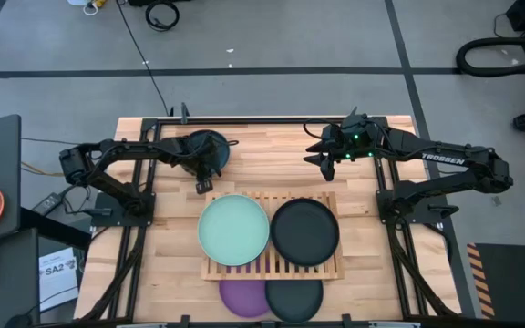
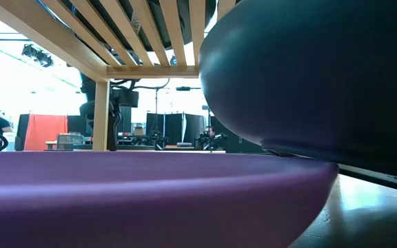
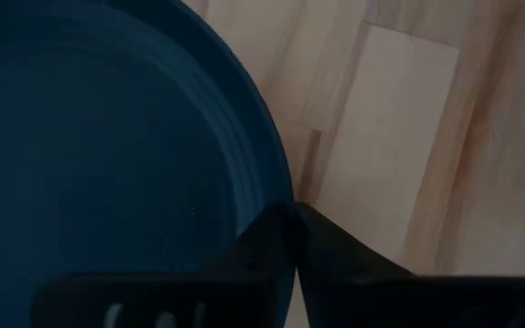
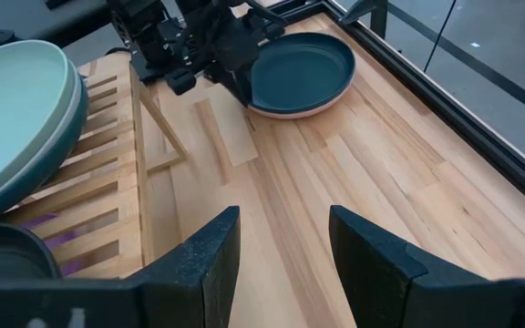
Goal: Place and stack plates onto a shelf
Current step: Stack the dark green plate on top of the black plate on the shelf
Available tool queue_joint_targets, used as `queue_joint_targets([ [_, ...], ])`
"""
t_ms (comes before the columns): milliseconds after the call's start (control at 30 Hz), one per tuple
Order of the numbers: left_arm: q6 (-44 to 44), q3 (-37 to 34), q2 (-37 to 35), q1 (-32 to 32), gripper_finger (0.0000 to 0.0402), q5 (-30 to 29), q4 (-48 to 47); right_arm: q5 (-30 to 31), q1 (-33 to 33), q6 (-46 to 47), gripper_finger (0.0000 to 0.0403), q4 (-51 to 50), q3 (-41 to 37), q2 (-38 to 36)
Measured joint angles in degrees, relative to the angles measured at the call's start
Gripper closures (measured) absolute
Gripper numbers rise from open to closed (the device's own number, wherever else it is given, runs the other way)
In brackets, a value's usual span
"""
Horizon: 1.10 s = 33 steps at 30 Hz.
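1. In the overhead view the shelf [image 1: 272,270] sits in the lower middle of the frame, with a mint green plate [image 1: 233,230] on its left half and a black plate [image 1: 305,231] on its right half, side by side.
2. We see a purple plate [image 1: 242,297] and a dark plate [image 1: 293,299] on the table just below the shelf, at the bottom edge of the frame.
3. The left gripper [image 1: 204,185] is left of centre, above the shelf, its fingers pinched onto the rim of a dark teal plate [image 1: 204,149].
4. In the right wrist view a salmon pink plate [image 4: 285,113] shows as a thin edge under the dark teal plate [image 4: 301,71].
5. The right gripper [image 1: 318,157] hovers right of centre, above the shelf, its fingers [image 4: 210,255] partly open and holding nothing.
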Motion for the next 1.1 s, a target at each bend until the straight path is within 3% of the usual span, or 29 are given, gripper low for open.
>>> queue_joint_targets([
  [100, 0.0, 0.07, -0.06, 0.0, 0.0387, -0.38, 0.14, 0.01, 0.0, 0.0, 0.0228, 0.0, 0.0, 0.0],
  [500, 0.03, 0.4, -0.79, 0.01, 0.0385, -1.06, -1.35, 0.02, 0.0, 0.0, 0.0228, 0.06, 0.0, 0.0],
  [1100, -0.06, 12.97, -2.68, 0.02, 0.0387, -0.82, -12.11, 0.61, -0.28, -0.04, 0.0228, 0.37, 0.02, 0.0],
])
